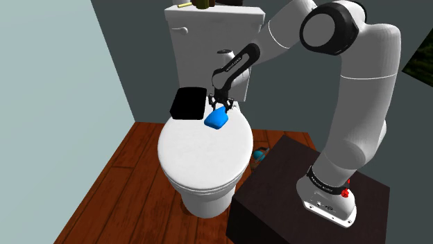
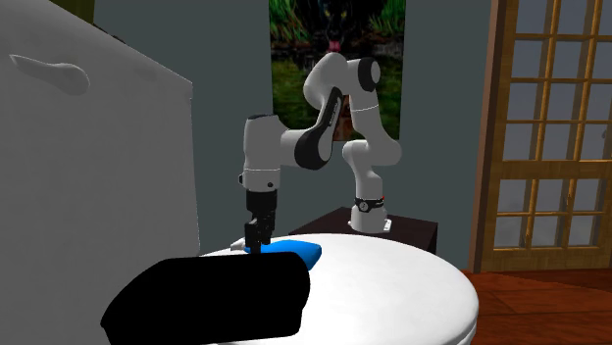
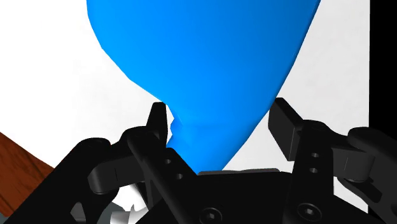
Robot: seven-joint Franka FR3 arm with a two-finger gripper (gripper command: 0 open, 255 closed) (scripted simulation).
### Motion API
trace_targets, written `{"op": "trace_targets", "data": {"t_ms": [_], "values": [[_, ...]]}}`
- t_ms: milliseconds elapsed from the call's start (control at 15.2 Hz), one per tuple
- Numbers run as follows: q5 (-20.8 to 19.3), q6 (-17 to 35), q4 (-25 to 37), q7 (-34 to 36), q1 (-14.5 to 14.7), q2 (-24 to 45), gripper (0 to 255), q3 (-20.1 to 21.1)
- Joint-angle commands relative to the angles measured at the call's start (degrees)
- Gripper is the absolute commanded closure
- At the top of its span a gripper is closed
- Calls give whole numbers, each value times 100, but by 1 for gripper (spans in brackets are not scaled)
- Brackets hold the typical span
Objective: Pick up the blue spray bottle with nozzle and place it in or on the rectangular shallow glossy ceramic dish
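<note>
The blue spray bottle (image 1: 216,120) lies on the toilet lid (image 1: 201,156), near the lid's back edge and just beside the black dish (image 1: 187,102). You should expect it to be light, stiff and probably slippery, so take it at the narrow neck. Your gripper (image 3: 219,114) stands over that neck with its fingers apart on either side, not yet clasping it.
</note>
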Motion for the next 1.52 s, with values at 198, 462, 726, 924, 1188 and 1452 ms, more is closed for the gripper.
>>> {"op": "trace_targets", "data": {"t_ms": [198, 462, 726, 924, 1188, 1452], "values": [[0, 2, -4, 0, 2, 2, 255, 2], [3, -64, 5, -2, 1, -55, 255, 3], [15, -323, 48, -12, -2, -271, 255, 8], [23, -522, 94, -19, -4, -424, 255, 12], [33, -791, 171, -28, -6, -616, 255, 15], [42, -1065, 269, -36, -7, -792, 255, 18]]}}
